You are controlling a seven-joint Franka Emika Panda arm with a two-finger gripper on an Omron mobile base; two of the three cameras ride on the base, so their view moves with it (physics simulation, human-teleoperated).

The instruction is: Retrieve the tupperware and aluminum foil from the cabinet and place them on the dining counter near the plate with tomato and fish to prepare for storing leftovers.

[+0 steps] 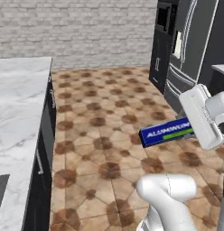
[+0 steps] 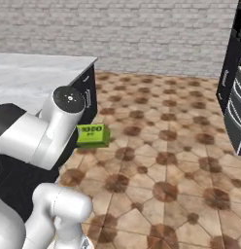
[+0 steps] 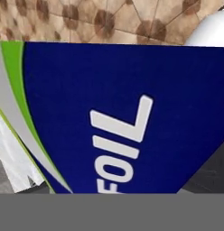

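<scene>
My gripper (image 1: 190, 129) is shut on the aluminum foil (image 1: 164, 132), a long blue box with white lettering. It hangs level in the air above the tiled floor. Its free end points left in the left base view. The right base view shows its green end (image 2: 93, 134) sticking out beside my white forearm. Up close in the hand view, the blue face of the aluminum foil (image 3: 132, 113) reads "FOIL", and it hides my fingertips. The tupperware, cabinet, dining counter, plate, tomato and fish are out of view.
A white marble counter (image 1: 19, 103) with black drawers (image 1: 44, 149) beneath runs along the left. A black fridge (image 1: 190, 40) stands at the right. A grey brick wall (image 2: 142, 34) closes the far side. Brown tiled floor (image 2: 166, 160) lies open between them.
</scene>
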